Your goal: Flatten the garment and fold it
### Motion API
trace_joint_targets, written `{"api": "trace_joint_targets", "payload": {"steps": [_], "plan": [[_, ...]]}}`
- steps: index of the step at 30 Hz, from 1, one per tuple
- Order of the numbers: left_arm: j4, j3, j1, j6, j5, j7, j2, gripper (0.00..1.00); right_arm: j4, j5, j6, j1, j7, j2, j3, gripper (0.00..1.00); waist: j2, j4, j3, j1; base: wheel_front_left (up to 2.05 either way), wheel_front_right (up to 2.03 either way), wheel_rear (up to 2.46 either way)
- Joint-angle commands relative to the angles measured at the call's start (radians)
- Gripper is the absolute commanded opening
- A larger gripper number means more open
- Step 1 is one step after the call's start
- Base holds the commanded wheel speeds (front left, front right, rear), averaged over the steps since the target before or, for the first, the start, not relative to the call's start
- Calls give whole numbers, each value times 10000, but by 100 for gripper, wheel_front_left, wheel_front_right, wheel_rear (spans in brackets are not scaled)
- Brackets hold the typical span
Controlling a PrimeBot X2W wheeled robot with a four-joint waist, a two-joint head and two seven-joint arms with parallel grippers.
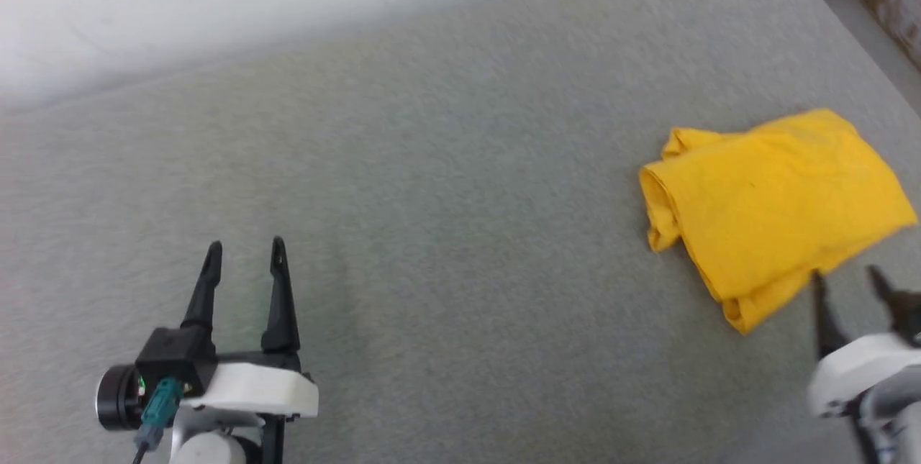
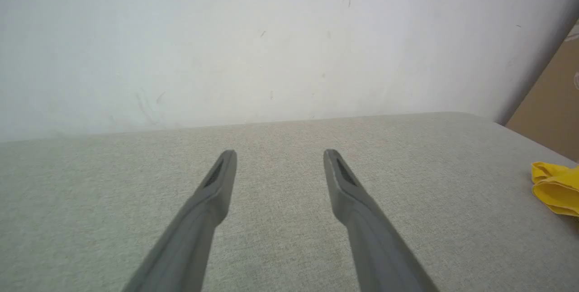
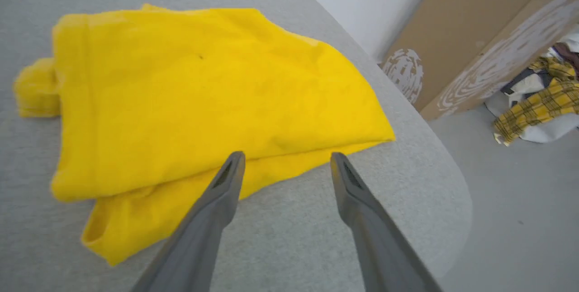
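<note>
As far as print goes: white whorl patterns on the brown cardboard panels standing past the worktop's right end; too loose for me to read as letters.
Garment: folded into a rough yellow rectangle with plain cloth facing up, lying on the far right part of the worktop. A lower layer sticks out along its near side.
Right tool: fingers apart and gripping nothing, with the tips at the garment's near edge. From the right wrist I see one tip over the protruding lower layer and the other over bare grey fabric. I cannot tell whether either touches the cloth.
Left tool: fingers apart with nothing between them, over bare worktop and well apart from the garment.
Edges: a white wall runs along the far edge. Just right of the garment the worktop rounds off at a corner and drops to the floor.
Open room: I have a broad bare grey stretch between the left tool and the garment.
Right wrist extras: a heap of clothes on the floor by the panels, with yellow plaid among them.
Left wrist extras: faint scuffs on the wall, and the garment's rolled end at the picture's right edge.
Head view extras: both tools together, with the garment's whole outline.
</note>
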Motion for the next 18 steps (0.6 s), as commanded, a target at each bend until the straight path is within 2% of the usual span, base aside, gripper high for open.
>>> {"api": "trace_joint_targets", "payload": {"steps": [1, 7, 12, 18], "plan": [[13, 105, 146, 48, -6, -46, -15, 100, -625, 81, -21, 293, 32, 414, 47, 100, 0, 1108, -1079, 4, 0, 0, 0], [35, 316, 370, 19, 100, -49, -22, 100, -3008, 294, -21, 1035, 662, 1398, 518, 100, 0, 1933, -1501, 4, 0, 0, 0], [111, 487, 529, 23, 138, -50, 147, 100, -4569, 578, -21, 1338, 1010, 1715, 1113, 100, 0, 2454, -1665, 4, 0, 0, 0], [94, 750, 636, -92, 26, -42, 531, 100, -5682, 790, -21, 1747, 1166, 1912, 1560, 100, 0, 2882, -1717, 4, 0, 0, 0]]}}
